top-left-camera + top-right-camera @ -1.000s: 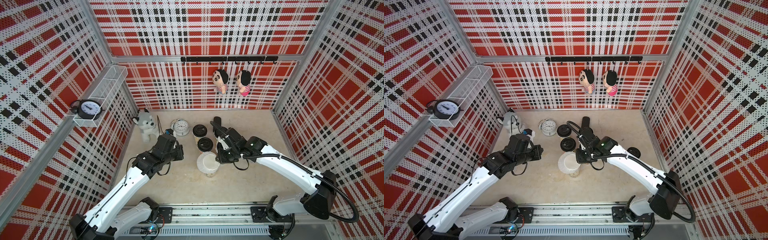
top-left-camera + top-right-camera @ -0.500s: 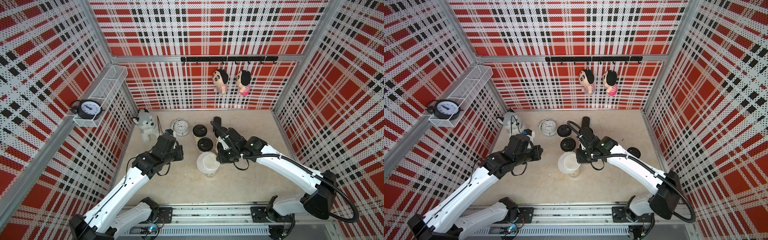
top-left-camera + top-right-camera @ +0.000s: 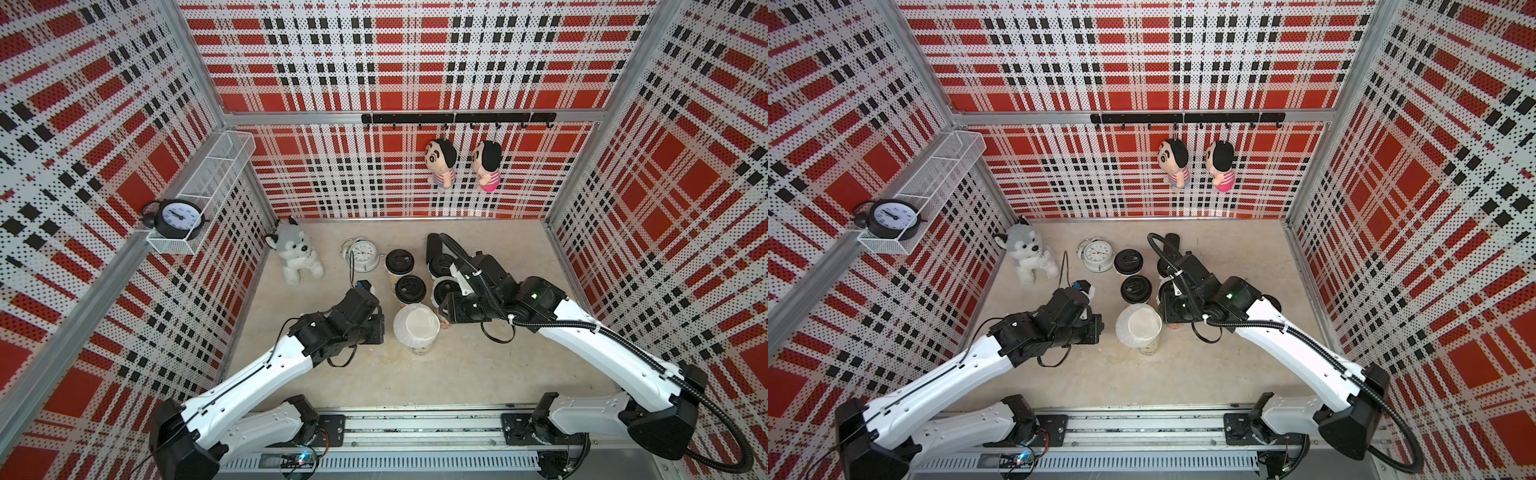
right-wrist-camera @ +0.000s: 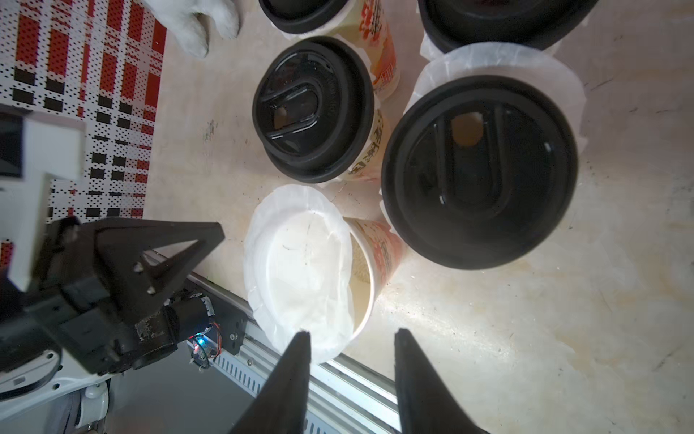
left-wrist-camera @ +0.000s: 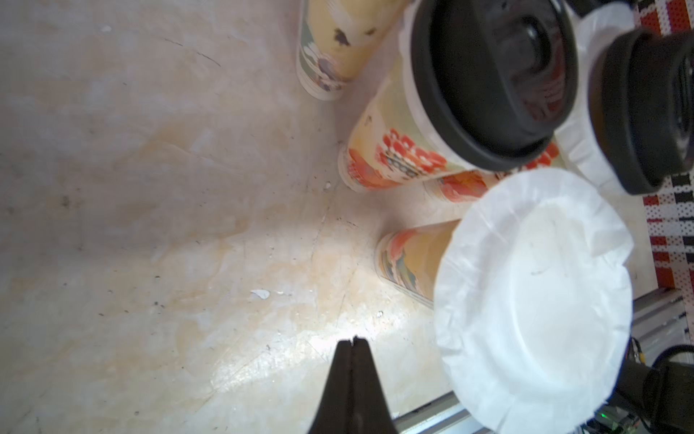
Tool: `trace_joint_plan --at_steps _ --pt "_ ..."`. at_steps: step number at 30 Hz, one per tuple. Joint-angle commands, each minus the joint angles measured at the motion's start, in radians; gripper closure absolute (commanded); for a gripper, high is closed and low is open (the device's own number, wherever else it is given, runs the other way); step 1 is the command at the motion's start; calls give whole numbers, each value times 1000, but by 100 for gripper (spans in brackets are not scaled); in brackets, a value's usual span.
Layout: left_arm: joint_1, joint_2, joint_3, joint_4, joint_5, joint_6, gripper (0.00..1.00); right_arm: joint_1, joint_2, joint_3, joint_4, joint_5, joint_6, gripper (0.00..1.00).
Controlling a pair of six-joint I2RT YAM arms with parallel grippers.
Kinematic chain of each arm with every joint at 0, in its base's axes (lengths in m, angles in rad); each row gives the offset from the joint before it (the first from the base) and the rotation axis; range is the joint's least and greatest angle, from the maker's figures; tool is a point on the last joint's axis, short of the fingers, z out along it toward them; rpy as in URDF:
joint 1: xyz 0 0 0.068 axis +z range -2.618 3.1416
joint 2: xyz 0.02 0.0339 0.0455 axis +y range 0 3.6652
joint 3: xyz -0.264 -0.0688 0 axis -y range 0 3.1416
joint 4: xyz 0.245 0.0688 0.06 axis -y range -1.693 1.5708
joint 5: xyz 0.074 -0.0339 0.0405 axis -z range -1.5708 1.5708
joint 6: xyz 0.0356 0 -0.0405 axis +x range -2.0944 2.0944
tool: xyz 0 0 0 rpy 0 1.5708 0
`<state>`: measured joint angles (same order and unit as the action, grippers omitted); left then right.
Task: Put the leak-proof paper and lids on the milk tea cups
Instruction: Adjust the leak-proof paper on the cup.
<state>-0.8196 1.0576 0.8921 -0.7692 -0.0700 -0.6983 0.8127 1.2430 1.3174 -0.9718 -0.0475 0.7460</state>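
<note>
Jaws of the left gripper (image 5: 353,340): pressed together, empty, just beside the unlidded milk tea cup (image 5: 413,259). Leak-proof paper (image 4: 300,259): on that cup's mouth, skewed toward the left arm, with a crescent of the opening bare. Jaws of the right gripper (image 4: 351,332): parted at the sheet's edge, gripping nothing. Recommended: slide the sheet gently over the bare side, because the tall cup likely tips. Four lidded cups (image 3: 410,287) stand behind.

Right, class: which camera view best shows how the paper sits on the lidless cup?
The right wrist view: the paper lies off-centre, leaving part of the cup mouth open. The left wrist view hides that gap; both top views show it small.
</note>
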Motion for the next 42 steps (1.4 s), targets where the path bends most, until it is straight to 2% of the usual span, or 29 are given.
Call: trace_joint_plan --at_steps 1,13,35,42 --pt "-53 28 -6 20 -33 -63 100 -15 -56 -4 -23 35 3 58" --pt "-82 119 34 75 -40 -61 100 -35 -143 -60 -20 46 15 56" --pt "-92 206 103 96 -40 -20 100 -37 -161 -84 -11 40 23 54" --pt "-93 208 106 96 -35 -18 100 -44 -170 -89 -25 65 29 47"
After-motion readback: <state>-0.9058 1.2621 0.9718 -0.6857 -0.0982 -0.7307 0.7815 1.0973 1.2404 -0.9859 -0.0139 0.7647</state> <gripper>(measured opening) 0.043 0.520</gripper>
